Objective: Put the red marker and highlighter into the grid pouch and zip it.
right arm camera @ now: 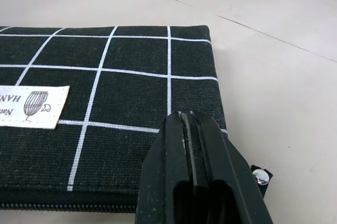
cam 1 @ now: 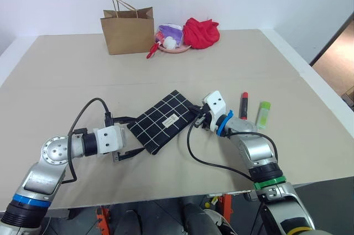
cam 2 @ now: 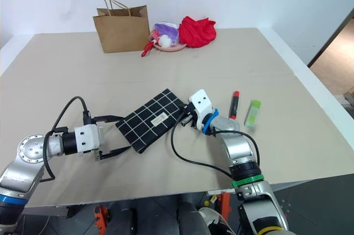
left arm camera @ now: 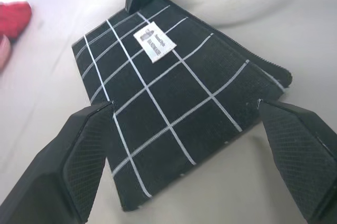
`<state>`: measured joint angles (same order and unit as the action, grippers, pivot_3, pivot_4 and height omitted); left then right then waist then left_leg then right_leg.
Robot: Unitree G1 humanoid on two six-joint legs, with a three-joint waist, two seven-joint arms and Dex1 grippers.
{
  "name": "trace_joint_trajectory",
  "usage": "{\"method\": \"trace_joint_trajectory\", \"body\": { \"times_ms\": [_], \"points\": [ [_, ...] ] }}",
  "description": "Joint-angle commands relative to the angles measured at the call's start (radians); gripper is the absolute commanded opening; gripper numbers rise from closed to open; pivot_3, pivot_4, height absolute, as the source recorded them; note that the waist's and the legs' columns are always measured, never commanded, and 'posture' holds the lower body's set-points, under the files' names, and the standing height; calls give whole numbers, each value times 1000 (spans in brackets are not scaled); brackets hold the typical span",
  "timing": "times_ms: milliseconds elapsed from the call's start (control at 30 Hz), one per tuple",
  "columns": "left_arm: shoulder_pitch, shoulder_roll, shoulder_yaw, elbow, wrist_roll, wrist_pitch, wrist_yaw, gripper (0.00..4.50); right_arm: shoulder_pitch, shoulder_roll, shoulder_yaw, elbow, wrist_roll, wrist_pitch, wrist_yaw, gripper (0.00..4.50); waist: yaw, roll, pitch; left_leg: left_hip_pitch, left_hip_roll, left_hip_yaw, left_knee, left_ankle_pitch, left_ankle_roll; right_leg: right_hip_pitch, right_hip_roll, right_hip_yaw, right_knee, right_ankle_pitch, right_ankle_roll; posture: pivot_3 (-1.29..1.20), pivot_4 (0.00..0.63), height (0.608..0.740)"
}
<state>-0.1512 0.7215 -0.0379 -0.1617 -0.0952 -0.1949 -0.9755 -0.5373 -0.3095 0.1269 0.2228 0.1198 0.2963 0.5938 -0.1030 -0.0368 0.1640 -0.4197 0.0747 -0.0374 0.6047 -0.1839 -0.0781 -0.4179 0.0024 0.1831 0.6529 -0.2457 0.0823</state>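
You held the pouch (cam 1: pixel 160 121) mid-table: left gripper (cam 1: pixel 126 137) spread wide astride its near end to brace it, right gripper (cam 1: pixel 199 118) pinched shut at its zipper end; marker (cam 1: pixel 243 105) and highlighter (cam 1: pixel 263 114) lay toward the right edge

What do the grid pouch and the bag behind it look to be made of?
Grid pouch: seemingly woven black fabric, matte, with a visible weave, white grid lines, a sewn white label and a toothed zipper edge. Brown bag: apparently kraft paper, matte and stiff, standing upright with creased sides and twisted handles.
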Motion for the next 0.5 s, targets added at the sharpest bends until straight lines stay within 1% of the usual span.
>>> {"method": "trace_joint_trajectory", "body": {
  "times_ms": [33,167,267,500],
  "points": [
    [-7,4,-33,24,39,-104,-3,4500,2,1,-3,-30,-3,3,2,30,0,0,0,0,0,0,0,0,0,0,0,0,0,0,0,0,150,740],
    [12,11,-76,23,54,-146,-23,4500,-17,5,-11,-30,-2,9,-3,30,0,0,0,0,0,0,0,0,0,0,0,0,0,0,0,0,150,740],
    [10,10,-94,23,55,-127,-26,4500,-24,7,-18,-21,-3,8,-10,30,0,0,0,0,0,0,0,0,0,0,0,0,0,0,0,0,150,740],
    [-48,-5,-132,82,189,-148,56,4500,-21,10,-20,-35,-2,15,-18,30,0,0,0,1,0,0,0,1,1,0,0,0,1,0,1,0,150,740]
  ]
}}
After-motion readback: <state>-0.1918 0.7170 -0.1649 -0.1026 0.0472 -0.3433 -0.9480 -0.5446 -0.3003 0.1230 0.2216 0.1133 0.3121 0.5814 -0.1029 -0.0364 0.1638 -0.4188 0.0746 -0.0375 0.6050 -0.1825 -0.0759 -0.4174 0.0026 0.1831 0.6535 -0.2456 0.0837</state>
